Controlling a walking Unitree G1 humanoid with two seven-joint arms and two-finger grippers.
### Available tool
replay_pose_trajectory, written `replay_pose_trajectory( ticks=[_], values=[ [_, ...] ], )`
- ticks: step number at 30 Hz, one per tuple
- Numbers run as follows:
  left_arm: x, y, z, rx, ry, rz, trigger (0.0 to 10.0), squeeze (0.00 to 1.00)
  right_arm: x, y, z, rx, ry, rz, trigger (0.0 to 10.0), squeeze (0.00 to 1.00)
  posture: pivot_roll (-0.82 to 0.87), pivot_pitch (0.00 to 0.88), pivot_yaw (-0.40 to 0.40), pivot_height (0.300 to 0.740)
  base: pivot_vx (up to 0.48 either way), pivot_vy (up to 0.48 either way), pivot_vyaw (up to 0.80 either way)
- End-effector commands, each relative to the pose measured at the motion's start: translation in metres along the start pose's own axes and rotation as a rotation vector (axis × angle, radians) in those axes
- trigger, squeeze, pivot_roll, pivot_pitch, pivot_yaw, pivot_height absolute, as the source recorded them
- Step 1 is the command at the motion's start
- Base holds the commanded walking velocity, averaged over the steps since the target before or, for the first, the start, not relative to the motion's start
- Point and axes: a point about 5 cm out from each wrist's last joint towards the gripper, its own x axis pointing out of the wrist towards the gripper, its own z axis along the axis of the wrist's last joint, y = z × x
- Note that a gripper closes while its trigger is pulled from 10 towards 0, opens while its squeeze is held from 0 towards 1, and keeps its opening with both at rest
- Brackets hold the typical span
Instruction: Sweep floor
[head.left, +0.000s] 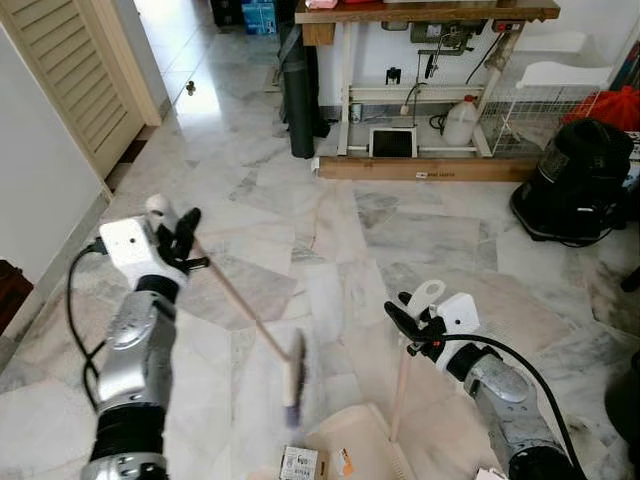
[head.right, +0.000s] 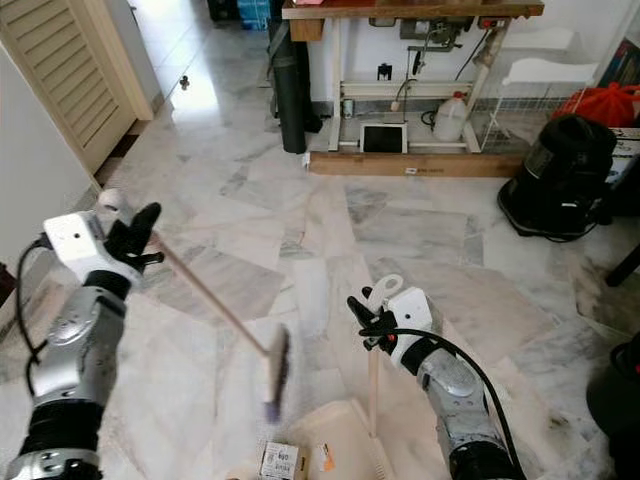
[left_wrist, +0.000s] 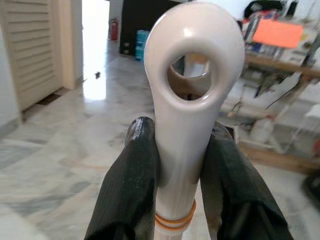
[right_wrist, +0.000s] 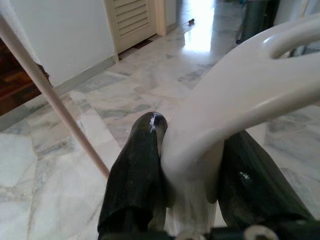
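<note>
**Broom and dustpan held over the marble floor**

The left gripper (head.left: 178, 240) pinches the white looped top of a thin beige-handled broom (head.left: 245, 318) between its two black fingers (left_wrist: 131, 185). The stick slants down to the blurred dark brush head (head.left: 294, 380), just beside the cream plastic dustpan (head.left: 350, 445). The right gripper (head.left: 405, 325) is pressed on the dustpan's white looped upright handle (head.left: 402, 385). A small printed carton (head.left: 298, 464) lies in the left part of the dustpan

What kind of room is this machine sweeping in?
Probably a home utility or work area: a marble-tiled floor, a wooden workbench with a jug beneath it, and a black vacuum cleaner.
</note>
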Motion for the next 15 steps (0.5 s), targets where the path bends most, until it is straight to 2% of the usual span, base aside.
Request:
replay_pose_trajectory(
  ticks=[1,4,7,12,15],
  values=[
    [-0.002,0.003,0.003,0.072,0.04,-0.036,10.0,0.0,0.002,0.002,0.002,-0.022,-0.015,0.001,10.0,0.0,-0.04,0.058,0.07,0.74,0.0,0.0,0.0],
    [-0.005,0.006,-0.004,0.104,0.112,-0.067,10.0,0.0,0.001,0.001,0.001,-0.027,-0.012,-0.008,10.0,0.0,-0.03,0.053,0.072,0.74,0.0,0.0,0.0],
    [-0.011,0.006,-0.022,0.129,0.237,-0.135,10.0,0.0,0.001,0.002,-0.001,-0.025,-0.006,-0.007,10.0,0.0,-0.04,0.044,0.074,0.74,0.0,0.0,0.0],
    [-0.013,0.001,-0.028,0.134,0.293,-0.204,10.0,0.0,0.001,0.003,-0.001,-0.024,-0.007,-0.005,10.0,0.0,-0.04,0.035,0.075,0.74,0.0,0.0,0.0],
    [-0.018,-0.001,-0.031,0.145,0.363,-0.279,10.0,0.0,0.002,0.003,-0.001,-0.027,-0.005,-0.004,10.0,0.0,-0.03,0.022,0.078,0.74,0.0,0.0,0.0]
  ],
)
